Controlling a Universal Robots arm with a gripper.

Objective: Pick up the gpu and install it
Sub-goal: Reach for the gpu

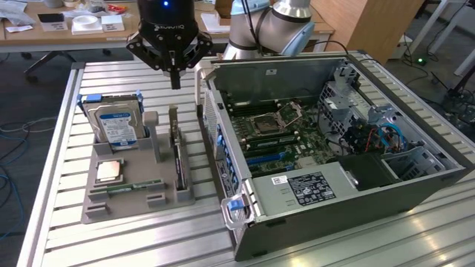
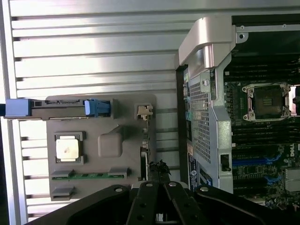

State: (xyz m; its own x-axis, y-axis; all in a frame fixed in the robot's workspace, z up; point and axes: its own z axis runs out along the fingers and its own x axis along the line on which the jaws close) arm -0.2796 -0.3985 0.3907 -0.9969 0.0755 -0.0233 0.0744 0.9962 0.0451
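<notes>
The gpu (image 1: 178, 158) stands on edge in a slot of the grey holder tray (image 1: 126, 208), a thin dark card beside the computer case. My gripper (image 1: 176, 82) hangs above the far end of the card, fingers pressed together and pointing down, holding nothing. In the wrist view the gpu (image 2: 145, 161) shows as a narrow dark strip in the tray (image 2: 122, 105). There the shut gripper (image 2: 159, 169) sits just beside that strip, apart from it.
The tray also holds a hard drive with a blue label (image 1: 115, 125), a CPU (image 1: 109, 169) and a green memory stick (image 1: 133, 185). The open computer case (image 1: 334, 211) lies to the exterior view's right, its motherboard (image 1: 275, 133) exposed. Cluttered desks stand behind.
</notes>
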